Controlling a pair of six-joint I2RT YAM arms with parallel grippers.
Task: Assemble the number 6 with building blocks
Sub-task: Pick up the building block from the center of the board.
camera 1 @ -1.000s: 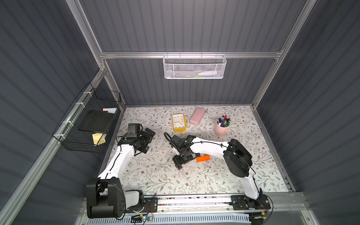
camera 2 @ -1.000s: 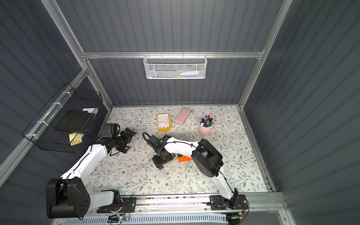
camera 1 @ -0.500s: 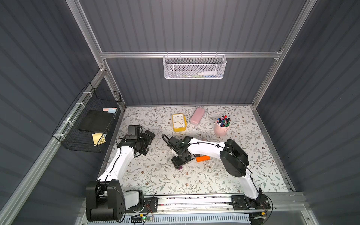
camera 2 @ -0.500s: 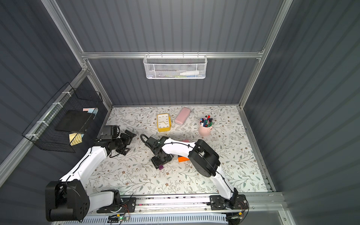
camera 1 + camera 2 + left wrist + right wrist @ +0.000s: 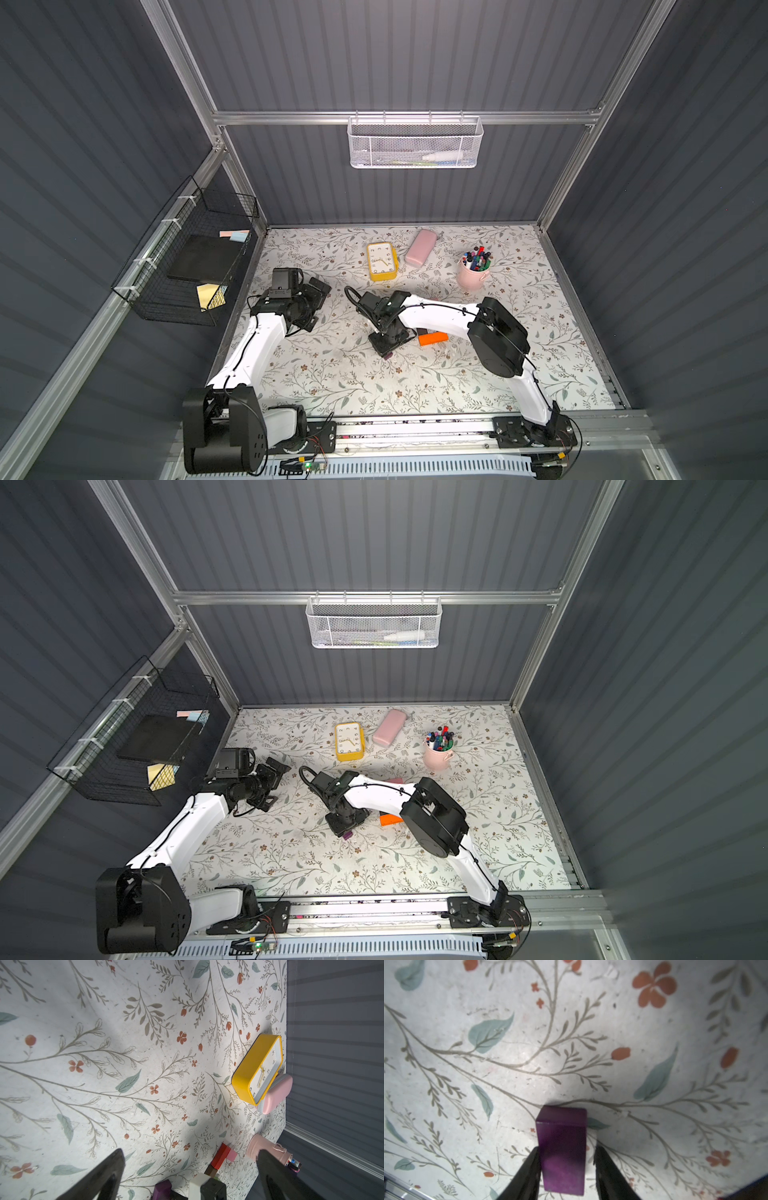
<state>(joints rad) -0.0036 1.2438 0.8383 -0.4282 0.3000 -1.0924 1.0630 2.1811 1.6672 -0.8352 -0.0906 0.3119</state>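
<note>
Purple block [image 5: 561,1152] lies between the right pincer [image 5: 566,1148] jaws.

Grey ribbed walls [image 5: 395,62], floral tabletop [image 5: 332,374]

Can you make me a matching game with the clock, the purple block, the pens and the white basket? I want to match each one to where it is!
Things:
1. clock
2. purple block
3. pens
4. white basket

Places:
A. in the pink cup
B. hanging on the back wall
C. between the fingers of the right gripper
D. beside the pink case

Pairs: 1-D, 2-C, 3-A, 4-B
</note>
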